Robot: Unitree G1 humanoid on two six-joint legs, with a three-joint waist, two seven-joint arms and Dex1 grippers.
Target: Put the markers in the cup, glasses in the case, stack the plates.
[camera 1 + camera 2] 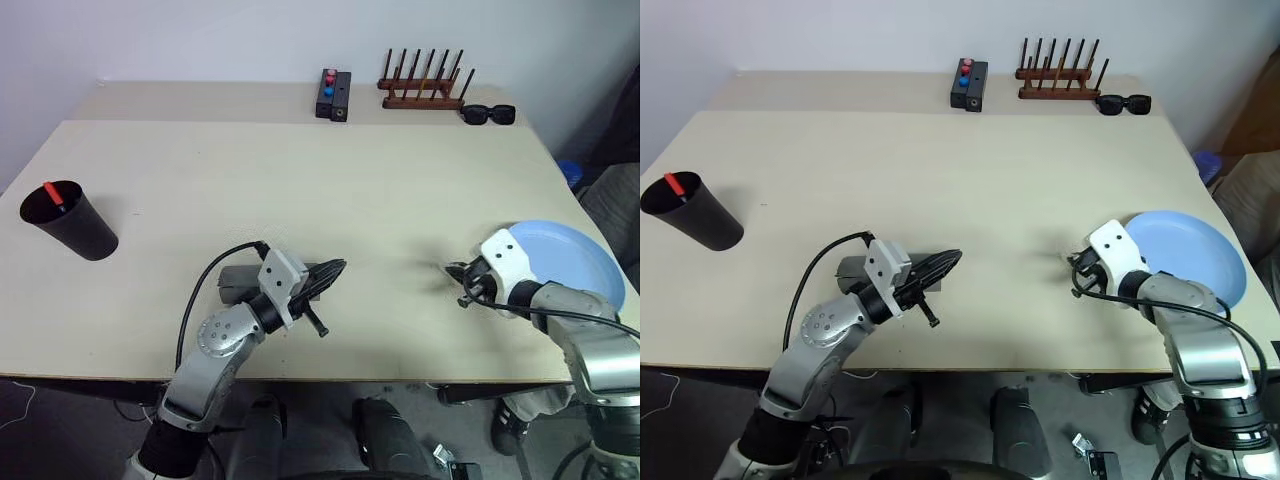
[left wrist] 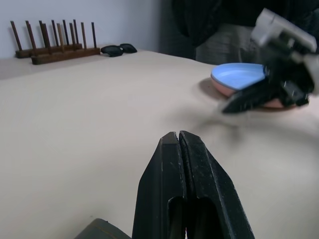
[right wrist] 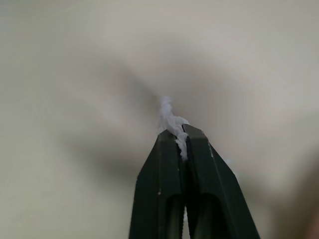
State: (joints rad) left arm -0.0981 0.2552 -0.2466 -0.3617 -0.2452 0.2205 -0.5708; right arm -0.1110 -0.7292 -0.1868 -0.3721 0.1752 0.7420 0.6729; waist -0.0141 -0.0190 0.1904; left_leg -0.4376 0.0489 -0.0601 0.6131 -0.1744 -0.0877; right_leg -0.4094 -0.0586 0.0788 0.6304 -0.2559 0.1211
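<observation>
Right gripper [image 1: 463, 285] sits low on the surface [image 1: 300, 180], lower right of frame beside the blue plate [image 1: 570, 260], fingers pressed together on a white wisp, glasses unseen there. Left gripper [image 1: 335, 268], fingers shut and empty, hovers over the grey case [image 1: 238, 280]. Risk: a thin frame could slip from a tip-only pinch.

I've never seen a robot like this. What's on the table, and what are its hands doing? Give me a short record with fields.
Cup: black cup, far left, red-ended marker inside
Case: grey case, by the left hand
Plates: blue plate stacked on pink plate, right side
Left hand: shut, empty
Right hand: shut on white bit, too blurred to name
Back edge: button box, wooden rack, sunglasses
</observation>
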